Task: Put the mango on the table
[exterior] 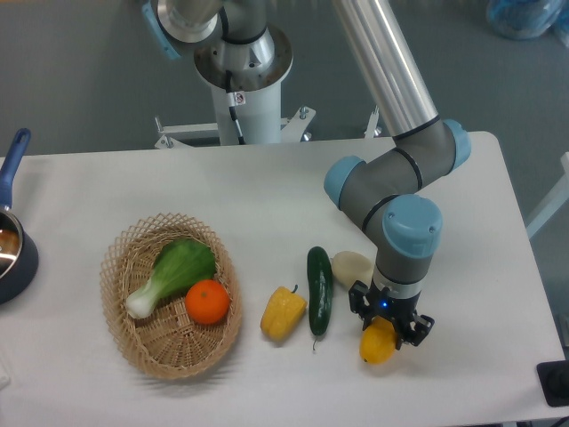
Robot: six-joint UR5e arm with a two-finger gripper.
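The tool [388, 327] pinches the mango [377, 342] low over the tabletop [293, 191] near its front edge; release remains.

Basket [133, 331] holds bok choy [172, 274] and orange [207, 302].

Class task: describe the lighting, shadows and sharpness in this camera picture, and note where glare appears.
Fixed camera view: even, soft light; only faint shadows under the basket and mango; bright glare streaks along the metal arm tube; the white table looks slightly washed out; focus is fairly sharp throughout.
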